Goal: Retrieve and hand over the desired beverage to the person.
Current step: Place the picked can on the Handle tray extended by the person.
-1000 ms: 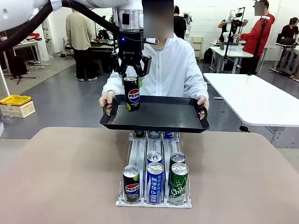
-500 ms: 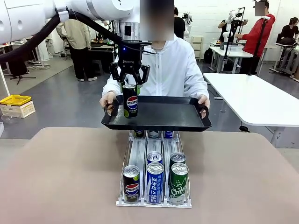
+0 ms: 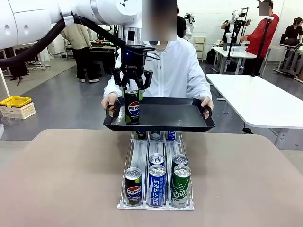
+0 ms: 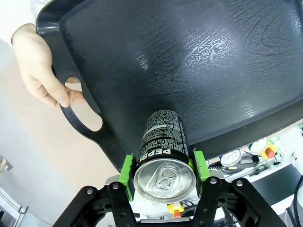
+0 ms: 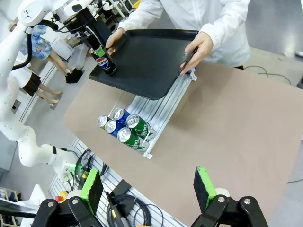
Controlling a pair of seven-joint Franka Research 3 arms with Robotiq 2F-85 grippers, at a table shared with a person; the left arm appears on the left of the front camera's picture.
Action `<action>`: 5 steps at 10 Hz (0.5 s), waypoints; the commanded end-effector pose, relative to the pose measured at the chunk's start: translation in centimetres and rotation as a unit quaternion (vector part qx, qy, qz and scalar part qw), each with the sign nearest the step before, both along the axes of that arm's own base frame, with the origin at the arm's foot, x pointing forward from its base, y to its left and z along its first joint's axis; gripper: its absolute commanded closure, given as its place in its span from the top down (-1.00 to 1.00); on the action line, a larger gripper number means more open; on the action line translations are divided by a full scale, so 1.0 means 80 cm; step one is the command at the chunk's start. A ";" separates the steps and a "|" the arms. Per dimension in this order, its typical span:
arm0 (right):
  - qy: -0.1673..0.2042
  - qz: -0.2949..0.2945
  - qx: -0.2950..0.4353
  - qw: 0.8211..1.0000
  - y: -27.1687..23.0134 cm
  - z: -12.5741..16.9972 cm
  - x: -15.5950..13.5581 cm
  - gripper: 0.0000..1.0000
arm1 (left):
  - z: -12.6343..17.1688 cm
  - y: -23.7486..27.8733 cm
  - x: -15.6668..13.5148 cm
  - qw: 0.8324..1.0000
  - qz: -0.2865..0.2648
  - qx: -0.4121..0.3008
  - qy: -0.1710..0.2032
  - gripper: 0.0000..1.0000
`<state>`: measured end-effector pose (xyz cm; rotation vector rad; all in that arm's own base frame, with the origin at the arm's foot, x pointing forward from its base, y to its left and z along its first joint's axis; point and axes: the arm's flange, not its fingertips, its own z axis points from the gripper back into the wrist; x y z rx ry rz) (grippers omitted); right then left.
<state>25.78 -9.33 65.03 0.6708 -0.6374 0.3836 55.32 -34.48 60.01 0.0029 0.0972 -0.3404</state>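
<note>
The left tool [image 3: 132, 91] was clamped on the top of a black Pepsi can [image 3: 133, 108], a green pad pressed to each side. The can's base was hidden behind the near lip of the tray [image 3: 175, 117], so it could not be told whether it touched the tray floor. In the left wrist view the can stood upright over the tray's corner, near a handle slot.

The person [image 3: 179, 71] held the tray above the 12 o'clock edge of the tabletop [image 3: 57, 179]. The can was at the tray's 9 o'clock end, just beside one hand [image 3: 110, 101]; the other hand [image 3: 206, 101] gripped the 3 o'clock end. The tray covered the far end of the rack [image 3: 140, 153], where three cans showed only partly beneath it.

The tray was dark matte plastic with a pebbled, leathery grain, rounded corners and oval handle slots. The can was a smooth cylinder with a silver lid and pull tab. The rack was clear plastic with three lanes. The tabletop was dull beige-brown.

The right tool [image 5: 147, 188] stood wide open, holding nothing, high above the tabletop.
</note>
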 end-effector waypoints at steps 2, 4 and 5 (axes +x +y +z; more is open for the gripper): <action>-0.005 0.009 0.008 1.000 0.000 0.000 0.003 1.00 | 0.008 -0.010 0.006 1.000 0.008 0.000 0.014 0.17; -0.005 0.009 0.008 1.000 0.000 0.000 0.003 1.00 | 0.006 -0.010 0.005 1.000 0.006 0.000 0.016 0.28; -0.005 0.009 0.008 1.000 0.000 0.000 0.003 1.00 | 0.006 -0.010 0.005 1.000 0.004 -0.001 0.017 1.00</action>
